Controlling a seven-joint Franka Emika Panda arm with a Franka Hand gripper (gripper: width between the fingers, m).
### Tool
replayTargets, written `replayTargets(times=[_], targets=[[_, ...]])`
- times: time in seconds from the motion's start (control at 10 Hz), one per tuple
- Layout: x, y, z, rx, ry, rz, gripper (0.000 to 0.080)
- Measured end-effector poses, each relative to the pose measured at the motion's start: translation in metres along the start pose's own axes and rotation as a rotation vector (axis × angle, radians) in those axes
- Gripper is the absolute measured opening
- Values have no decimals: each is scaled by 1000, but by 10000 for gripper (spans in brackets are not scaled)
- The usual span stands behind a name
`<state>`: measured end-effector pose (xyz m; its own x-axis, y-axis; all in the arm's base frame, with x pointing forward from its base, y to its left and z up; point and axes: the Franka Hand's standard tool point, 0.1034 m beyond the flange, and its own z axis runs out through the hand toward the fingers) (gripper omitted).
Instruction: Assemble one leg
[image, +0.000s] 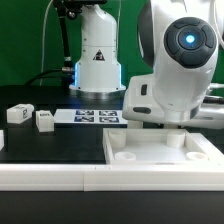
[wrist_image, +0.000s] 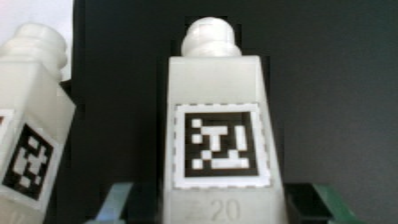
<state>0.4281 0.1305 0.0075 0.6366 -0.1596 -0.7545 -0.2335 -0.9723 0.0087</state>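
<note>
Partly open, the jaws grip the small white tagged plastic post: probably light, stiff, slick; pinch its flat sides.

the marker board lies flat on the black desk; a large white tray-like part sits nearer the camera.

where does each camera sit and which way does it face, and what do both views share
Exterior view: off the arm, low at the table's near edge, facing across the tray-like part and marker board toward the robot's base; the arm's big joint fills the exterior view's right.
Wrist view: on the wrist, close on the tagged face of a leg, with a second leg beside it; the gripper holds the leg.
Shared: likely the black table; the legs cannot be matched for certain.
</note>
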Motion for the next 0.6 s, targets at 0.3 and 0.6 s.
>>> replayTargets(times=[0.3,0.6], targets=[[-19,4,-24,1,-12,-13,291],[-44,3,-64,9,32,-25,291]])
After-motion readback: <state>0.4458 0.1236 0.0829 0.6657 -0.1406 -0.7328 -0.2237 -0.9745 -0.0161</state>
